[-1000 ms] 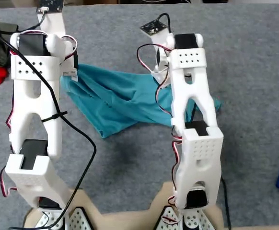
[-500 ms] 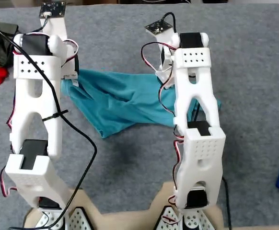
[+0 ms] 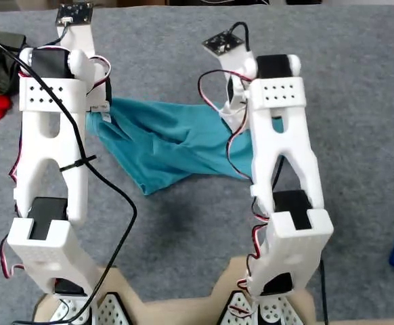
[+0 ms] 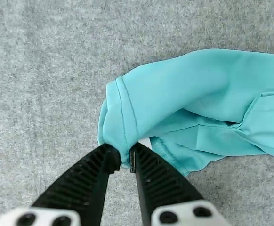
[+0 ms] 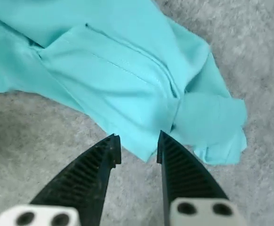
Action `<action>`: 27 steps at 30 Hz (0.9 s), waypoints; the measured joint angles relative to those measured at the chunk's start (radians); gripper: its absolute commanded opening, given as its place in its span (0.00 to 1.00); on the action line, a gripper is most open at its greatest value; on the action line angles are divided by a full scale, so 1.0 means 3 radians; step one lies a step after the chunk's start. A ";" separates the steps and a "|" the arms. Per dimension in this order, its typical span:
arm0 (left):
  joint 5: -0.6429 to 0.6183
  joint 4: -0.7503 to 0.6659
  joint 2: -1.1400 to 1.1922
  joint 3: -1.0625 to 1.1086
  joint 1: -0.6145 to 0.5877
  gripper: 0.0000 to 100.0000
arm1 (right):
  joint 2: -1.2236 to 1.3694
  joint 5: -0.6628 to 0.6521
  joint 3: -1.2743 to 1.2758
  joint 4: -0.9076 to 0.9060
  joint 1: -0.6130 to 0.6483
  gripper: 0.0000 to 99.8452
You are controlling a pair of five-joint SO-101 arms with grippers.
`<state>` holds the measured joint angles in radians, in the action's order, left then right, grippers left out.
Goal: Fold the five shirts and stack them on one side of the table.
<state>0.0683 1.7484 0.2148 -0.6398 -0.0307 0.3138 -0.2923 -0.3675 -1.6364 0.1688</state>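
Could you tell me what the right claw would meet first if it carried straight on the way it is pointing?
Most likely the teal shirt: its edge lies just beyond the open right claw tips, though the gap is hard to judge.

No writing, number or sign is legible anywhere. A small white tag (image 4: 145,140) peeks out of the fold of the teal shirt (image 4: 198,89), but any print on it is hidden. In the high view, a white label (image 3: 101,106) hangs on an arm's wiring and the camera boards (image 3: 74,11) carry markings, all too small to read.
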 measured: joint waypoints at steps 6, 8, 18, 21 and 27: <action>0.0000 0.0000 0.0000 0.0000 0.0000 0.02 | 0.0199 0.0000 0.0118 0.0307 -0.0102 0.15; 0.0000 0.0000 0.0000 0.0000 0.0000 0.02 | 0.0286 0.0000 0.0097 0.0332 -0.0143 0.15; 0.0000 0.0000 0.0000 0.0000 0.0000 0.02 | 0.0803 0.0000 -0.0409 0.0338 -0.0245 0.15; 0.0000 0.0000 0.0000 0.0000 0.0000 0.02 | 0.0885 0.0000 -0.0547 0.0338 -0.0245 0.15; 0.0000 0.0000 0.0000 0.0000 0.0000 0.02 | 0.1002 0.0000 -0.0962 0.0189 -0.0245 0.15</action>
<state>0.0683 1.7484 0.2148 -0.6398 -0.0307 0.6145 -0.2923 -0.6559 -1.5796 0.0951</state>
